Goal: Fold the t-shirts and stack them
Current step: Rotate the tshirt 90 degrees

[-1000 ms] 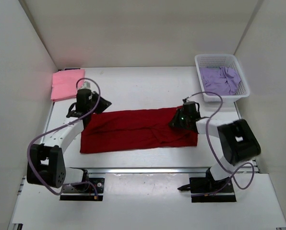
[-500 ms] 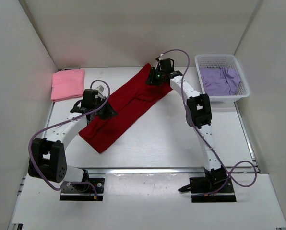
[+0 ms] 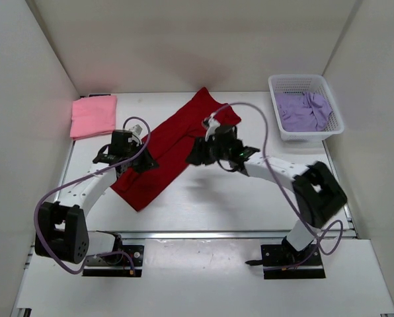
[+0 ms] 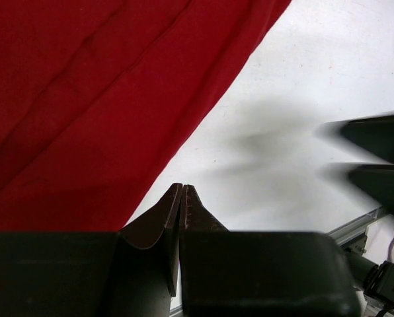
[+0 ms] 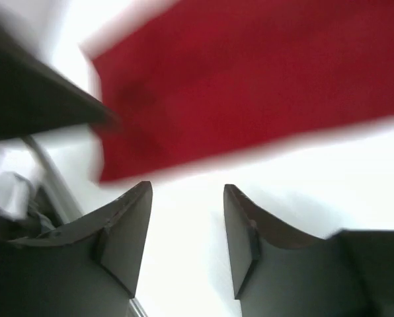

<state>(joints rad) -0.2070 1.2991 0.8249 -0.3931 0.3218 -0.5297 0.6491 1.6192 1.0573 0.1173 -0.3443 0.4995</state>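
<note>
Table [image 3: 250, 205] seen from above, white, with two robot arms reaching in from its near edge. Dark red shirt [image 3: 177, 135] lies flat in a long diagonal band, running from the near left toward the back centre. Left fingers [image 4: 158, 224] sit at the band's near-left part, pressed together tip to tip; the wrist view does not show whether cloth is pinched between them. Right fingers [image 5: 127, 224] hover beside the shirt's right edge near its middle, spread apart and holding nothing, with bare table beneath them. Pink shirt [image 3: 93, 116] lies folded at the back left corner. Lavender shirt [image 3: 303, 111] sits crumpled inside a white mesh basket [image 3: 296, 80] at the back right.
</note>
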